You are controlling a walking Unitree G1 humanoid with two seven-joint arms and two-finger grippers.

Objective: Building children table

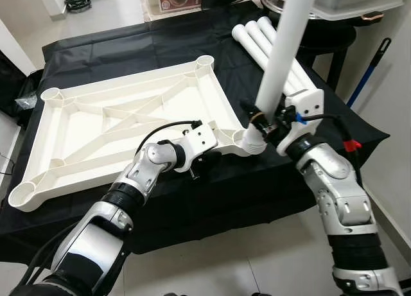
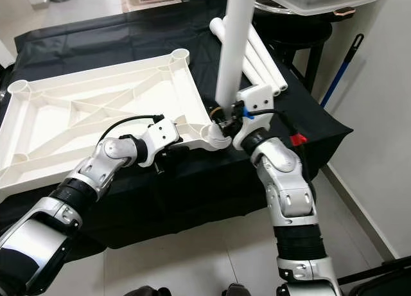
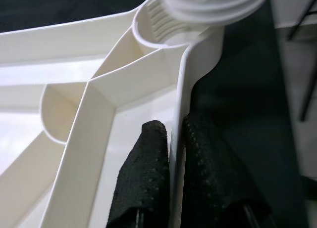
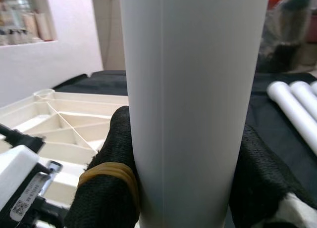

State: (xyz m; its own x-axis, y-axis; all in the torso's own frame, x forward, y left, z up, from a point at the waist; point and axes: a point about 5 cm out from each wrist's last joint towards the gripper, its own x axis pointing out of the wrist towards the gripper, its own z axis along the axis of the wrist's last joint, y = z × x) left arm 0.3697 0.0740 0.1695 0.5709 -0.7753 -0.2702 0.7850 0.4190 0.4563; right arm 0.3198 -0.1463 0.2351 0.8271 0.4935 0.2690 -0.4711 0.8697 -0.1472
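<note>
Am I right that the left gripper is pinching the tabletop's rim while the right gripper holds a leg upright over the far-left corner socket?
Not quite. The right gripper holds the leg over the near-right corner socket, as the left eye view shows. The left gripper does pinch the tabletop rim.

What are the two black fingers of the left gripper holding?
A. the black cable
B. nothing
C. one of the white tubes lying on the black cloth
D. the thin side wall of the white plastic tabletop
D: in the left wrist view the left gripper has one finger on each side of the thin side wall of the upturned white plastic tabletop.
</note>
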